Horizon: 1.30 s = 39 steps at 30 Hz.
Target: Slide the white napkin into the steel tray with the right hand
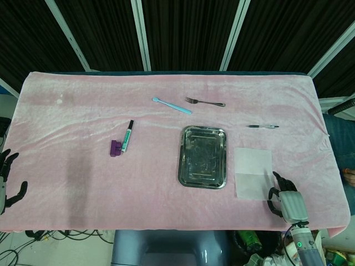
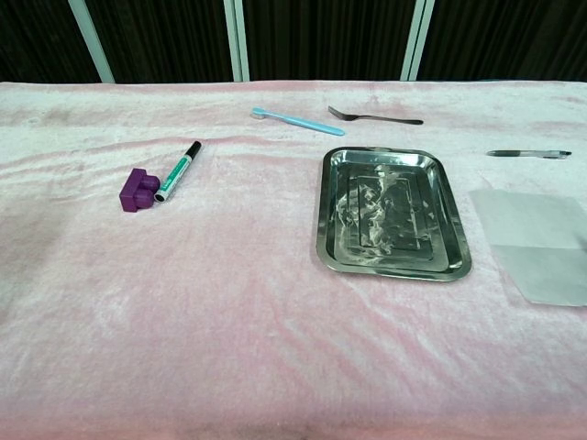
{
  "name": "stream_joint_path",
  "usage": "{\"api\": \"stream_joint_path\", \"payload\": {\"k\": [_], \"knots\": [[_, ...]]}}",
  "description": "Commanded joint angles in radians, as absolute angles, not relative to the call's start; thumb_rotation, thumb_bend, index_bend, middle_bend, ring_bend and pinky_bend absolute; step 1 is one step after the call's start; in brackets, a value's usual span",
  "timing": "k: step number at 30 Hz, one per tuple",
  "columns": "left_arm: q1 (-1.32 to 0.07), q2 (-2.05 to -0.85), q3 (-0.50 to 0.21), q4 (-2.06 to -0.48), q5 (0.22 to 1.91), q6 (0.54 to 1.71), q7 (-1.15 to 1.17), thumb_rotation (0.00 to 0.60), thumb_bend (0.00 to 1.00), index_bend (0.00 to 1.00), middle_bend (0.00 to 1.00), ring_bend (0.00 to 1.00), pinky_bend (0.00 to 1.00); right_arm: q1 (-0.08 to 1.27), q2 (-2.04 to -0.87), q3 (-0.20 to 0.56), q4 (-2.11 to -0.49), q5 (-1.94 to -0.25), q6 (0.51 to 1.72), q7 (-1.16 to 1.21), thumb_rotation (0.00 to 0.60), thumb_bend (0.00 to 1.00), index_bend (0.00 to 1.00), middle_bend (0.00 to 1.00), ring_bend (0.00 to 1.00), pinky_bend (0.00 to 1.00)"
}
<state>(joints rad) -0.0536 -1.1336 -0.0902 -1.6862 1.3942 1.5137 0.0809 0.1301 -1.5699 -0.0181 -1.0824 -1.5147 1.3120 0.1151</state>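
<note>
The white napkin [image 1: 253, 173] [image 2: 537, 243] lies flat on the pink cloth, just right of the steel tray [image 1: 181, 158] [image 2: 323, 215], which holds nothing. My right hand [image 1: 285, 200] sits at the table's near right edge, holding nothing. One fingertip [image 1: 275, 177] reaches the napkin's lower right edge; whether it presses on it is unclear. In the chest view only a dark sliver of that hand shows at the right border. My left hand [image 1: 6, 180] hangs off the table's left side, fingers apart and holding nothing.
A black pen [image 1: 263, 127] [image 2: 529, 154] lies beyond the napkin. A fork [image 1: 204, 102] and a blue toothbrush [image 1: 171, 105] lie behind the tray. A green marker [image 1: 128, 136] and a purple block [image 1: 115, 148] sit to the tray's left.
</note>
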Motion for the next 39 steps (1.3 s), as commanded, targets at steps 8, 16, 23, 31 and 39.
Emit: {"api": "stream_joint_path", "payload": {"k": [8,16,23,31,39], "knots": [[-0.060,-1.126,-0.074,-1.672,1.440,1.511,0.060,0.600,0.40,0.12,0.04,0.00,0.00,0.146,-1.552,-0.013,-1.142,-1.517,1.297,0.133,0.600,0.39,0.69,0.06,0.15,0.17],[-0.061,-1.126,-0.073,-1.669,1.438,1.508,0.059,0.600,0.40,0.12,0.04,0.00,0.00,0.186,-1.524,0.018,-1.246,-1.493,1.251,0.117,0.600,0.39,0.70,0.06,0.15,0.17],[-0.060,-1.126,-0.074,-1.673,1.431,1.506,0.061,0.600,0.40,0.12,0.04,0.00,0.00,0.215,-1.531,0.028,-1.301,-1.471,1.205,0.078,0.600,0.39,0.71,0.06,0.15,0.17],[-0.058,-1.127,-0.075,-1.675,1.427,1.510,0.062,0.600,0.40,0.12,0.04,0.00,0.00,0.258,-1.570,0.044,-1.323,-1.481,1.188,0.013,0.600,0.39,0.71,0.06,0.15,0.17],[-0.057,-1.128,-0.078,-1.677,1.420,1.512,0.064,0.600,0.40,0.12,0.04,0.00,0.00,0.302,-1.596,0.077,-1.353,-1.465,1.176,-0.109,0.600,0.39,0.71,0.06,0.15,0.17]]}}
